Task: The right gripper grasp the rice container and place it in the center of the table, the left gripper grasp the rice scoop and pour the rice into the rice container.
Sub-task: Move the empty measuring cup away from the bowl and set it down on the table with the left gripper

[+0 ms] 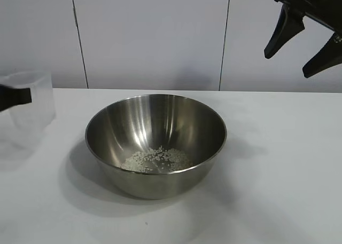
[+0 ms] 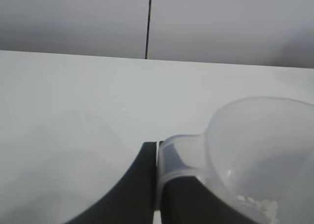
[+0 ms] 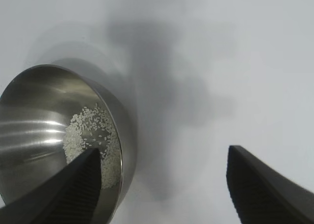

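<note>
- Nearest the exterior camera, bare white table [image 1: 278, 201] runs across the front, with the rice container [image 1: 156, 145] standing on it a little farther back, about mid-table.
- Its central spot suits the task: either arm can reach it, and there is free tabletop all round its rim.
- Rice [image 1: 156, 159] lies as a small loose heap on the bowl's floor, toward the near side, so the pour looks done, or largely so.
- At the far left edge, the left gripper [image 1: 15, 96] is clamped tight on the side handle of the rice scoop [image 1: 33, 102], fingers pressed together on that thin tab.
- From the left wrist view, the scoop [image 2: 260, 150] sits mouth-up with only a few grains [image 2: 257, 202] clinging low inside; holding it by the handle keeps the fingers out of the cup.
- Whether the scoop touches the table or hangs just above it, I cannot tell; it is well apart from the bowl, to the left.
- High at the far right, the right gripper [image 1: 302, 38] hangs with its fingers spread wide and nothing between them, clear of the bowl, probably so as not to obstruct the left arm.
- What likely remains is setting the scoop down on the left.
</note>
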